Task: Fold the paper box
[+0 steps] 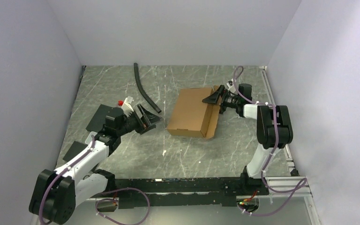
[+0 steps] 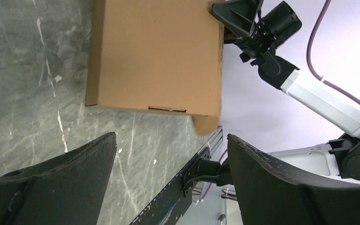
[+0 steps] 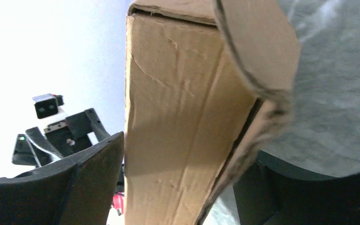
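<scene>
Top external view: a plain brown corrugated cardboard paper box lies on the grey marbled tabletop, right of centre, between the two arms.
The right pincer is at the box's far right corner. From the right wrist, its black fingers sit either side of the box's side wall, with a rounded flap beside them. Whether they pinch the wall or merely straddle it cannot be told. The left pincer sits left of the box, apart from it, spread wide with nothing between its tips, facing the box's top panel. A curved black hose lies beyond it.
</scene>
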`<state>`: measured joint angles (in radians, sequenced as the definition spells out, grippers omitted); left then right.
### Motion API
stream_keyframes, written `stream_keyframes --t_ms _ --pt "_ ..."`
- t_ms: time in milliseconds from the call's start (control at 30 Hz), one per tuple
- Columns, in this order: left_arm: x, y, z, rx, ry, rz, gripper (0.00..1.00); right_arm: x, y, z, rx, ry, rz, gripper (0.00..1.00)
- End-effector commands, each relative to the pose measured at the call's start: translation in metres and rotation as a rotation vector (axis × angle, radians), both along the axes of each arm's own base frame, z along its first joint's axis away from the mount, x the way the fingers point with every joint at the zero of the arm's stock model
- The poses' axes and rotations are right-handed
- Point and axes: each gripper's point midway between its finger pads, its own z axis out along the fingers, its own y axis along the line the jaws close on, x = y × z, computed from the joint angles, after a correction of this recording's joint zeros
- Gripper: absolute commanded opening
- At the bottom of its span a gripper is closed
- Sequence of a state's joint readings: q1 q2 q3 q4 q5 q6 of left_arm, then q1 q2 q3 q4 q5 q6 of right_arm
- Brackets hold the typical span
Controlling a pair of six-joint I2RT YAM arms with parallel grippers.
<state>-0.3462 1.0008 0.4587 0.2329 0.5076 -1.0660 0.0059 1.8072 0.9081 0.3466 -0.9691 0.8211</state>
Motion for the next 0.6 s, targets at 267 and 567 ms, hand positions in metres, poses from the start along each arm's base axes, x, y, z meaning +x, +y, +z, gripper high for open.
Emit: stream_keyframes --t_ms 267,567 --pt "0.011 -0.002 -0.011 0.183 0.001 -0.097 0.9 -0.007 -0.048 -0.037 -0.257 -0.067 0.009 0.99" --pt "0.014 0.002 -0.015 0.298 0.023 -0.121 0.88 -0.033 -0.105 -0.034 -0.481 -0.102 0.014 1.0"
